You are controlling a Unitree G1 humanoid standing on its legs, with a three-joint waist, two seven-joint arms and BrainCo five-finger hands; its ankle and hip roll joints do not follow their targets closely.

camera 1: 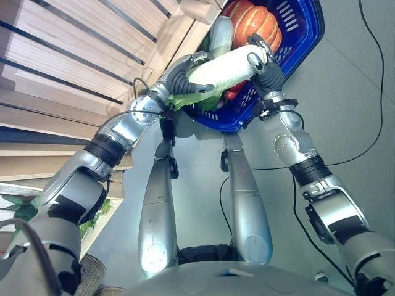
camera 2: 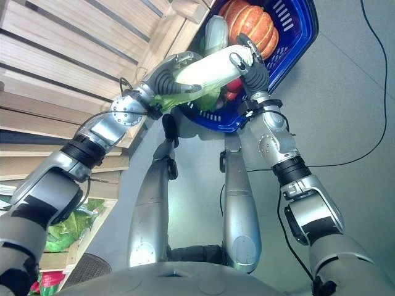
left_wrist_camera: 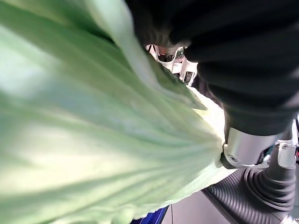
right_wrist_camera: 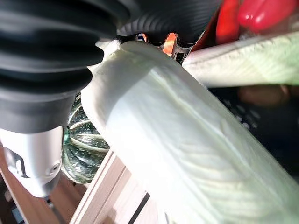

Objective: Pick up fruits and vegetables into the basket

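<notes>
We've got a long napa cabbage (camera 1: pixel 225 69) between both hands, held over the near rim of the blue plastic basket (camera 1: pixel 305 38). It's a fat, smooth cylinder, pale cream-white along the ribbed stalk end and frilly green at the leafy end. Our left hand (camera 1: pixel 185 77) wraps its curled fingers round the leafy end; our right hand (camera 1: pixel 262 61) has its fingers spread open at the white stalk end. In the right wrist view the stalk's ridged veins run lengthwise; in the left wrist view the leaves look soft and crinkled.

The basket has slotted walls and sits on grey floor, just beside a wooden slatted crate (camera 1: pixel 80 61) of pale planks. Inside the basket we see a ribbed orange pumpkin (camera 1: pixel 256 24), a smooth, pale green squash (camera 1: pixel 220 34) against the wall beside the crate, and something glossy red (camera 1: pixel 237 91) under the cabbage, partly hidden by it. Leafy greens (camera 2: pixel 71 225) lie low beside the crate.
</notes>
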